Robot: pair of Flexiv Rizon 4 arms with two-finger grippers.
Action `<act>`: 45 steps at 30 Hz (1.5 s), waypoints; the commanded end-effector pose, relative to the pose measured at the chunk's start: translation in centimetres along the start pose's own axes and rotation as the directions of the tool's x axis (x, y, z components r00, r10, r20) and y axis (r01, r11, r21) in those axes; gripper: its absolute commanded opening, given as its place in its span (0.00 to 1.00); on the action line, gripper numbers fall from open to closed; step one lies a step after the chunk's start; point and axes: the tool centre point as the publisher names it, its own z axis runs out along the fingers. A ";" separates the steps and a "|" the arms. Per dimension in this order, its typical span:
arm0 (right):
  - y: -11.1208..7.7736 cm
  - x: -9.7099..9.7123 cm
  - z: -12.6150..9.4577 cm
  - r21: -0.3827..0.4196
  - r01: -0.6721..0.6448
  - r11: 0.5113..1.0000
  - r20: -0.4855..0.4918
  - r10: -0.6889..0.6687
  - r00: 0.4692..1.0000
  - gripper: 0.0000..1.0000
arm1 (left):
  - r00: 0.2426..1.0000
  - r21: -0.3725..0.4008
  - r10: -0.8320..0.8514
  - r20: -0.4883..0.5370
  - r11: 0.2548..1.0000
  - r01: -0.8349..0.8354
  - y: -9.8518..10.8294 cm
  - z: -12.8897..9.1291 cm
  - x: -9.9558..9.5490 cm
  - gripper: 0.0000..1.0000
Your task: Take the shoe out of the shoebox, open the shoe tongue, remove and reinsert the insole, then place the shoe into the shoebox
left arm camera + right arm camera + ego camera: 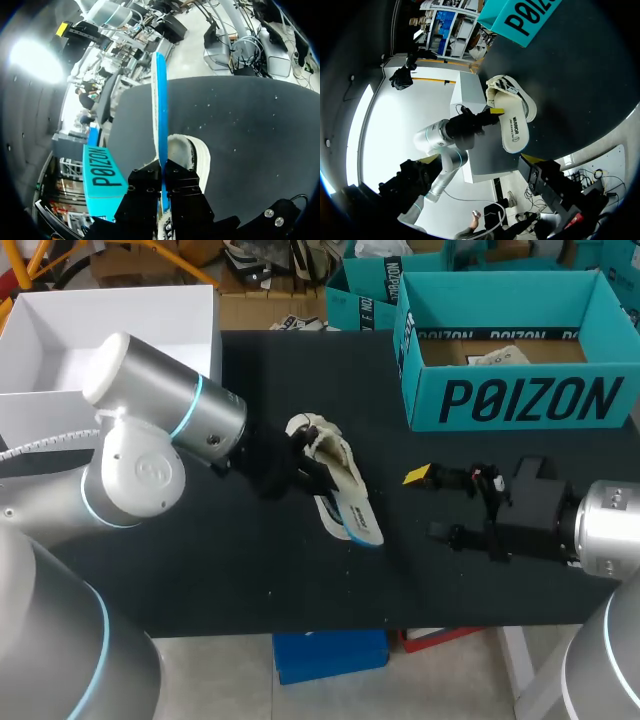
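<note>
A cream shoe [315, 435] stands upright mid-table on the black mat. A thin flat insole [352, 512], white on one face and blue on the other, sticks out from it toward the front edge. My left gripper [305, 468] is shut on the insole [160, 100], which stands edge-on between its black fingers [147, 187], with the shoe's lined opening [184, 150] just beside. In the right wrist view the shoe [502, 87] and printed insole [515, 127] lie ahead. My right gripper [430, 504] stands open and empty to the shoe's right. The teal shoebox [530, 400] sits back right.
An open white box [60, 340] stands at the table's left side behind my left arm. A second teal box [365, 295] sits behind the shoebox. Bare black mat [250, 570] lies between the shoe and the front edge.
</note>
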 end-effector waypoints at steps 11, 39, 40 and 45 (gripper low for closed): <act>0.0 0.0 0.0 -0.001 0.000 1.000 0.001 0.000 1.000 1.00 | 0.999 -0.083 -0.049 -0.019 0.995 0.047 3.1 0.1 0.6 0.00; 0.0 0.0 0.0 -0.001 0.000 1.000 0.001 0.000 1.000 1.00 | 1.000 0.011 0.022 -0.004 1.000 -0.022 -0.8 0.1 -0.5 0.47; 0.0 0.0 0.0 -0.001 0.000 1.000 0.001 0.000 1.000 1.00 | 1.000 0.015 0.024 -0.004 1.000 -0.024 -1.0 0.1 -0.5 0.44; 0.0 0.0 0.0 -0.001 0.000 1.000 0.001 0.000 1.000 1.00 | 0.999 0.039 0.040 -0.037 0.998 -0.039 -1.3 0.4 -0.2 0.27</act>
